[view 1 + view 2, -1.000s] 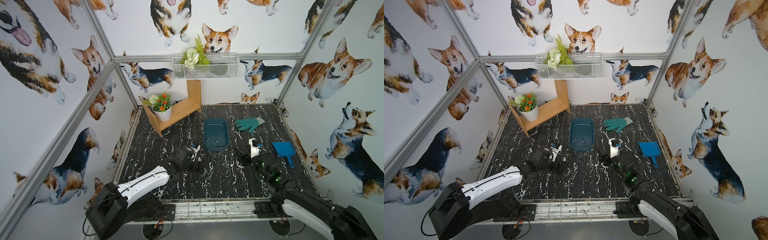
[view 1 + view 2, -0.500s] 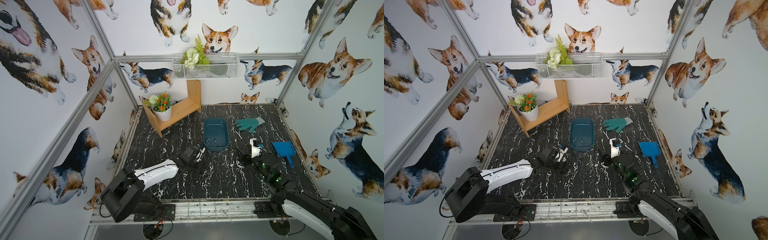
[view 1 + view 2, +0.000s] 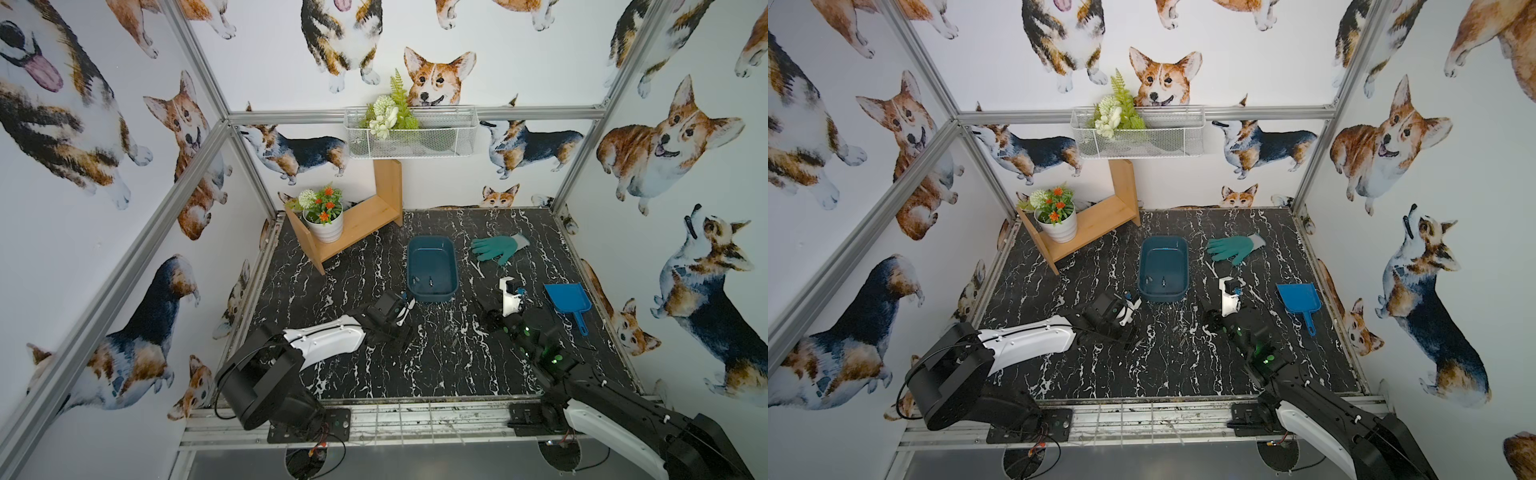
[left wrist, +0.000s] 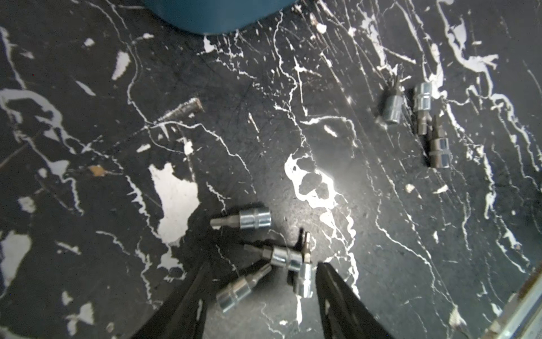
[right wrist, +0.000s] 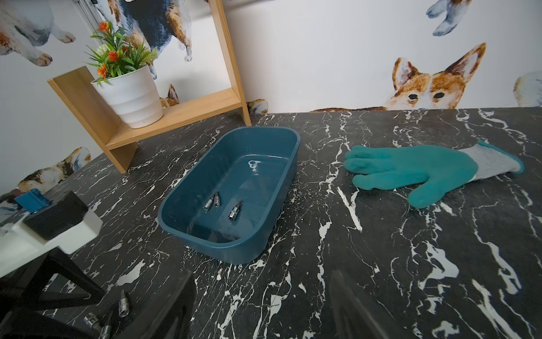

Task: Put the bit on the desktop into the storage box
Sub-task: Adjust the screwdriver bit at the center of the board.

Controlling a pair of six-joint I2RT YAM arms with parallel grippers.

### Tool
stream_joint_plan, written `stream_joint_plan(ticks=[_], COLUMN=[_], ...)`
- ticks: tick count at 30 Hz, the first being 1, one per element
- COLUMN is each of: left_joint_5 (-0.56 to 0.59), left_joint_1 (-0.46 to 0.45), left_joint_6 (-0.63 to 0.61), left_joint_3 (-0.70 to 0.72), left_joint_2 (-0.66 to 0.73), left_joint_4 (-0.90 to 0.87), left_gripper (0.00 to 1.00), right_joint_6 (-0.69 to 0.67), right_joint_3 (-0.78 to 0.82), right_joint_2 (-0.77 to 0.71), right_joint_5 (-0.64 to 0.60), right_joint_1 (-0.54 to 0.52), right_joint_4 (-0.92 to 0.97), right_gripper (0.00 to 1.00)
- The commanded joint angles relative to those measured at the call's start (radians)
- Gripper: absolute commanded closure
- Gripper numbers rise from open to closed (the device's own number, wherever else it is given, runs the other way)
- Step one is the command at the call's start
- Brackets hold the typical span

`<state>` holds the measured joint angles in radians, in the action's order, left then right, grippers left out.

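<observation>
My left gripper (image 4: 263, 265) sits half-wide, astride three tangled socket bits (image 4: 286, 258). If I squeeze here, I may pinch two or flick one away.

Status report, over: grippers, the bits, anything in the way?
Left gripper open, astride bit cluster on desktop. Right gripper open, empty. Three bits in storage box. Glove lies aside, no obstruction.
</observation>
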<state>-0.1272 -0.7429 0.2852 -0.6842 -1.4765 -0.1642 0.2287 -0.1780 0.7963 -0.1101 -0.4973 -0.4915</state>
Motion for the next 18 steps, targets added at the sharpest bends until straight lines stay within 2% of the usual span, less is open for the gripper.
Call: stream_joint_plan(ticks=[1, 18], left_joint_5=[0.011, 0.035], left_joint_1=[-0.006, -0.023], left_joint_6=[-0.006, 0.029], left_joint_3=[-0.003, 0.033], left_joint_2=[-0.001, 0.001], left_joint_4=[-0.017, -0.024], left_gripper=[0.38, 0.46], right_joint_6=[-0.002, 0.001], right_joint_3=[0.002, 0.003], right_joint_2=[-0.006, -0.007], right_joint_5=[-0.016, -0.017], right_joint_1=[-0.002, -0.001], right_joint_4=[-0.041, -0.042], right_gripper=[0.22, 0.22])
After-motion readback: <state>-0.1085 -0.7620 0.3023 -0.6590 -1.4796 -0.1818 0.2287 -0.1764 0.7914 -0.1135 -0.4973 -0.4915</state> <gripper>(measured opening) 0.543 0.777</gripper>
